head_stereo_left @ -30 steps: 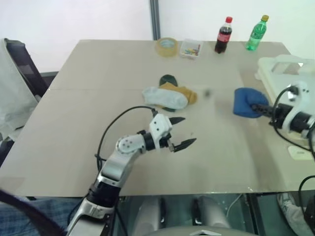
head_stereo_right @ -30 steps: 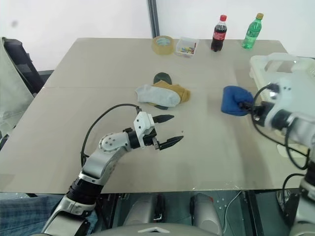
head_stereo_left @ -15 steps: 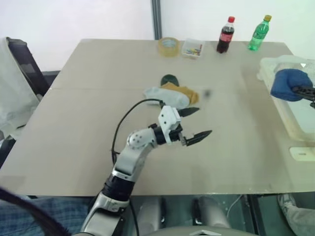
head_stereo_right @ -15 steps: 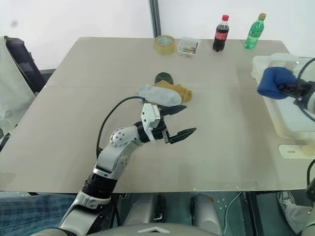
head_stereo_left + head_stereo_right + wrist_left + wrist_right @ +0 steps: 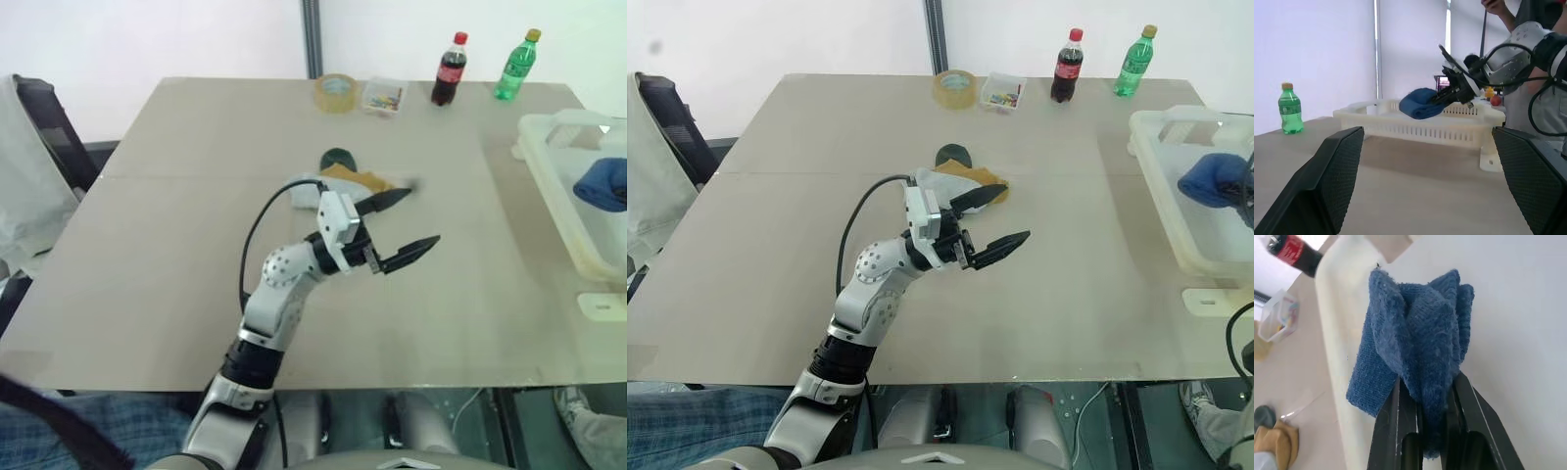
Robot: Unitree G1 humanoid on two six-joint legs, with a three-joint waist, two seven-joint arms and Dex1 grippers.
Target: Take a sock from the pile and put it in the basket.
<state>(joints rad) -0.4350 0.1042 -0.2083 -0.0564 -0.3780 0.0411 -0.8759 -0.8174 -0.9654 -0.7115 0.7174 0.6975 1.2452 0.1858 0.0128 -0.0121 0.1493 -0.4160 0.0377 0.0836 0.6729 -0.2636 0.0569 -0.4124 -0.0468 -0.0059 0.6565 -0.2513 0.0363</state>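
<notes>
The right gripper [image 5: 1431, 396] is pinching the blue sock [image 5: 1415, 357] over the basket [image 5: 1176, 196]; release is left; the left gripper [image 5: 404, 227] is gaping empty beside the pile [image 5: 970, 181].

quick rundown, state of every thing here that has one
blue sock: pinched in the right gripper, hanging over the basket
right gripper: shut on the blue sock
left gripper: open, raised above the table near the pile
pile: loose heap on the table, grey, mustard and dark green socks
cola bottle: upright, capped
green bottle: upright, capped
tape roll: lying flat
</notes>
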